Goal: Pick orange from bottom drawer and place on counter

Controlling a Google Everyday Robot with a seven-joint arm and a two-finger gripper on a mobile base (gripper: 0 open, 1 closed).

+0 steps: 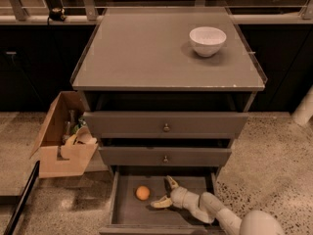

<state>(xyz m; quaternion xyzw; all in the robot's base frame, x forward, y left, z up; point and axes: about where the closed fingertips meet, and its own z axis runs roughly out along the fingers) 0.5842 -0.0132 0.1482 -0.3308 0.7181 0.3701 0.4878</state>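
The orange (143, 193) lies on the floor of the open bottom drawer (128, 215), left of centre. My gripper (165, 191) is inside the drawer just right of the orange, open, with one finger (171, 182) pointing up and back and the other finger (160, 203) lying low toward the orange. It does not touch the fruit. The white arm comes in from the lower right. The counter (146, 53) is the flat grey-brown top of the cabinet above.
A white bowl (208, 40) stands on the counter at the back right. The two upper drawers (166, 127) with round knobs are shut. An open cardboard box (63, 136) with items stands on the floor left of the cabinet. The floor is speckled.
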